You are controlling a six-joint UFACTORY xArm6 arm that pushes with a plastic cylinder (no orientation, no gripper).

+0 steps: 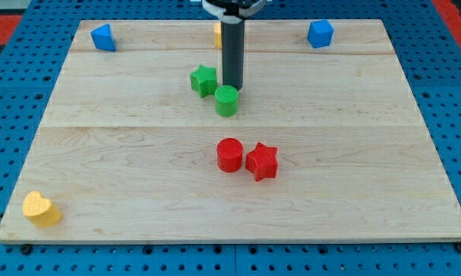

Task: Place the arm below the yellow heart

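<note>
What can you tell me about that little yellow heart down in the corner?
The yellow heart is a small, chunky block, matte like painted wood or plastic. It lies flat near the wooden board's bottom-left corner in this view, lobes toward the left. Nothing touches it; my tip is far off, beside the green blocks.

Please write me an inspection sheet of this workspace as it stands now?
Surface: wooden board on blue pegboard.
Job's things: yellow heart at the view's bottom-left corner; my tip far off, near the view's top centre.
Clutter: green star and green cylinder beside my tip; red cylinder touching red star; two blue blocks; yellow block partly hidden.
Grippers: none, only a rod.
Cables: nothing seen.
Surroundings: red strip.
</note>
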